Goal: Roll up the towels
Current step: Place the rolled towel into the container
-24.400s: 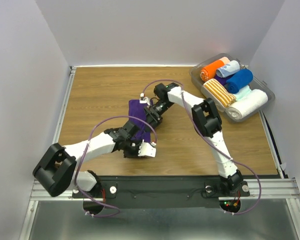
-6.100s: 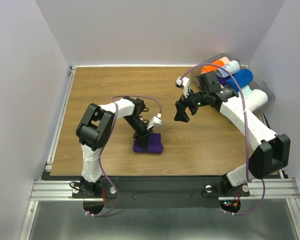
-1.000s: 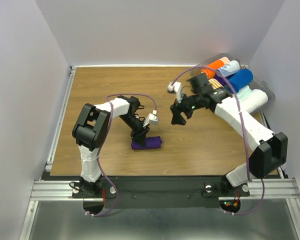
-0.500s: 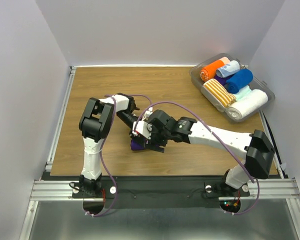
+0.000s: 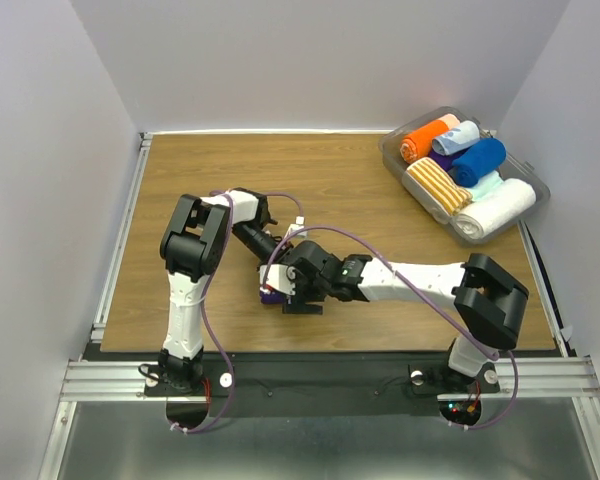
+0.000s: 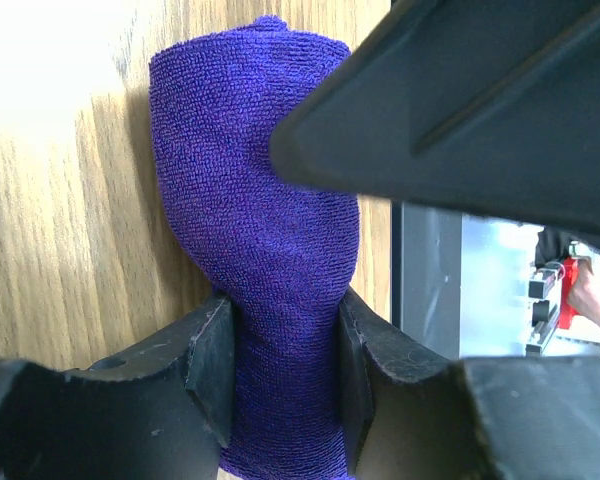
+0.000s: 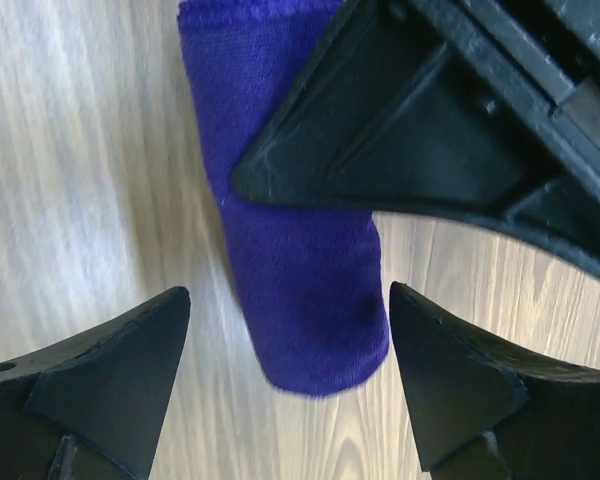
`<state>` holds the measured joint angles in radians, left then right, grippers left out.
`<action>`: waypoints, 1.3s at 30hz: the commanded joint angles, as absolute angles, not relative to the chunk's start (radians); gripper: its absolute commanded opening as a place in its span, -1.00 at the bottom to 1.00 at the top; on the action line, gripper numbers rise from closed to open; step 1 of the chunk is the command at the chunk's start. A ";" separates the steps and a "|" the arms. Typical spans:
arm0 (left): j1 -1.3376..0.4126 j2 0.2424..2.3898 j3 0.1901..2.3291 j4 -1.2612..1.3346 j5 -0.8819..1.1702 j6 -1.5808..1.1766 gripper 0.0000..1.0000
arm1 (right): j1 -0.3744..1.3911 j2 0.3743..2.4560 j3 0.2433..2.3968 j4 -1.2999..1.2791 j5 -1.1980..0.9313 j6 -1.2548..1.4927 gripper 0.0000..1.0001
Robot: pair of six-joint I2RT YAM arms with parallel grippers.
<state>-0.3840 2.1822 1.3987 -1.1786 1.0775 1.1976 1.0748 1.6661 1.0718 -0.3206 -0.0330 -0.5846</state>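
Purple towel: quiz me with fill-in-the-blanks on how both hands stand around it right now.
The left hand pinches the purple towel, which is ____ into a cylinder. The right hand straddles it, standing ____ and not gripping it. The royal blue towel sits ____ the clear bin.
Missing words: rolled; open; in.

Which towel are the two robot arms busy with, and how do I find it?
Look at the wooden table, near its front edge, a bit left of middle. The dark purple towel lies there rolled up, pinched by the left gripper. It is the only roll outside the clear bin in the corner.
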 commanded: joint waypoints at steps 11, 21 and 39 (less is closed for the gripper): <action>-0.365 2.244 1.394 -1.120 0.962 1.264 -0.67 | 1.085 1.758 0.977 -0.057 -0.086 -0.675 0.33; -0.305 2.142 1.400 -1.118 0.968 1.233 -0.17 | 1.083 1.718 0.914 -0.072 -0.139 -0.606 -0.99; -0.081 1.740 1.651 -1.071 0.824 1.071 0.97 | 0.866 1.586 0.986 -0.322 -0.407 -0.249 -0.99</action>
<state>-0.1036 1.8462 1.6009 -1.0920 0.8272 1.1305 0.9798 1.6333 0.9348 -0.2203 -0.2626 -0.4141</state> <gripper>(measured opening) 0.948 0.421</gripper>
